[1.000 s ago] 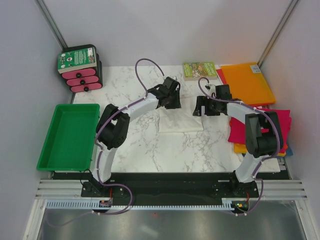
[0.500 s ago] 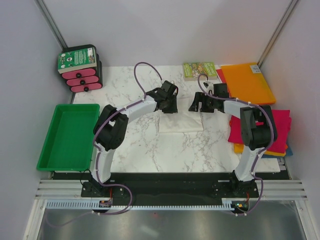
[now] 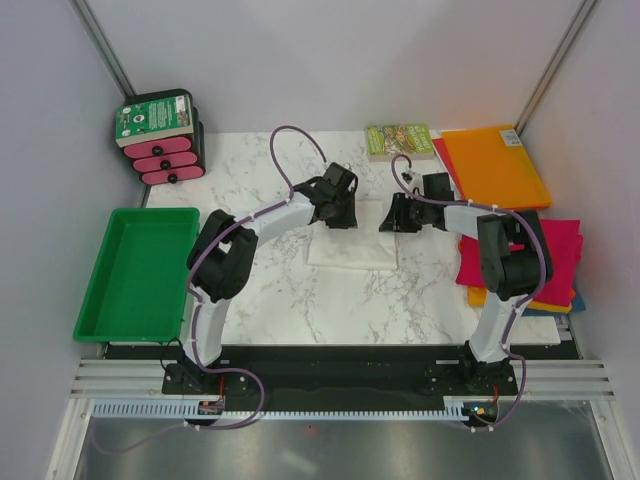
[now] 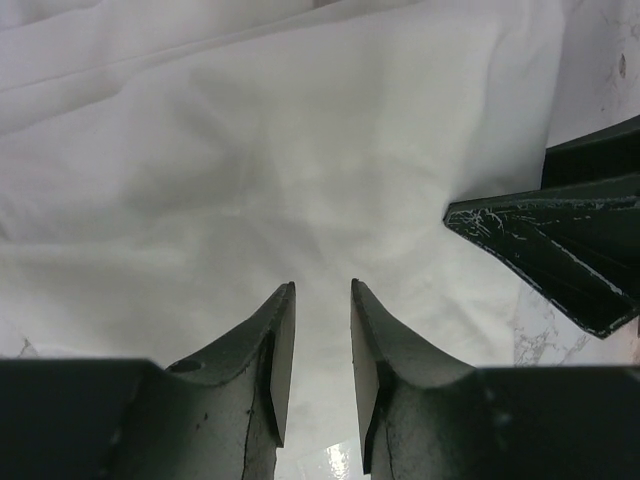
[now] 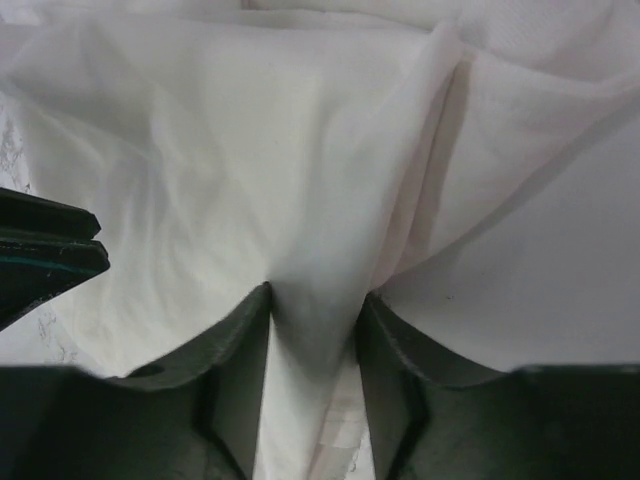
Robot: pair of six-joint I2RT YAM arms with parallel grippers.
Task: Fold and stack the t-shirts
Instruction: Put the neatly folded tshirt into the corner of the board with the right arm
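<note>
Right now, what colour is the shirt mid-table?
The shirt is plain white; best seen in the right wrist view.

Built alike: white tubular links between bulky black joints on the left arm (image 3: pixel 272 217) and the right arm (image 3: pixel 496 336) — looped with thin purple cable (image 3: pixel 272 142). Tipped with dark wedge-shaped fingers (image 4: pixel 235 365), dark inside too, speckled with small scuffs
</note>
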